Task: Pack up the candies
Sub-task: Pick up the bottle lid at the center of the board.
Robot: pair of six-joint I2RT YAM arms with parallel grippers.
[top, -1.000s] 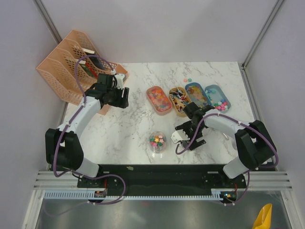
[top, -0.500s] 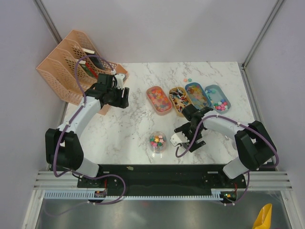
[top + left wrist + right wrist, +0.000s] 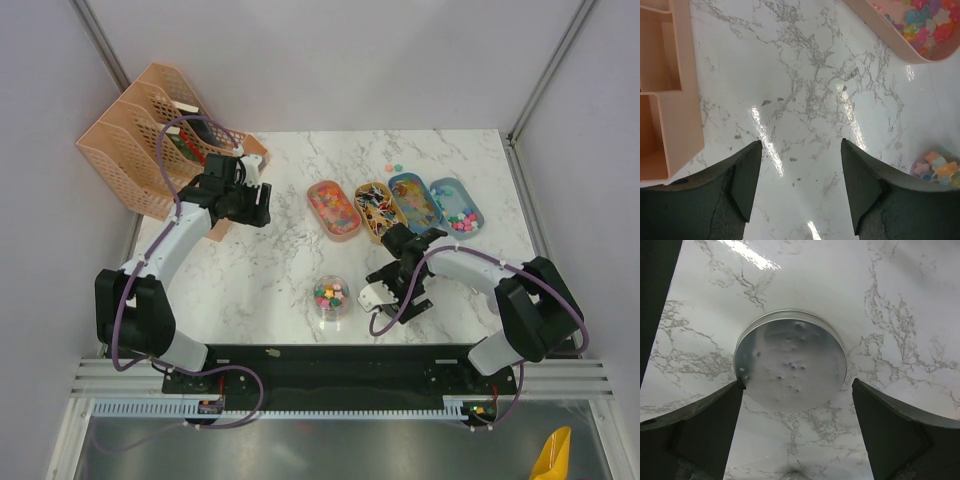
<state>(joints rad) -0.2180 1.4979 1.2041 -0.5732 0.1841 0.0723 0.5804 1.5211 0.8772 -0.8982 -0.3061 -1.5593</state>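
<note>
Candies (image 3: 331, 293) look tiny, light and hard, apt to roll and scatter, so moving them by their containers seems safer than pinching single pieces. Some sit in the clear jar (image 3: 331, 306), the nearest container. Just right of the jar, the right gripper (image 3: 797, 384) stands wide open astride the grey lid (image 3: 790, 357), holding nothing; the lid's rim looks the best place to grip it. Beyond the jar, four oval trays (image 3: 346, 236) hold more. Far left of the jar, the left gripper (image 3: 800, 145) hangs part-open and empty over the marble tabletop (image 3: 805, 75).

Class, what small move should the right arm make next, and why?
Probably lower the right gripper and close its fingers on the grey lid: it lies flat on the table between the open fingers, not yet gripped.
</note>
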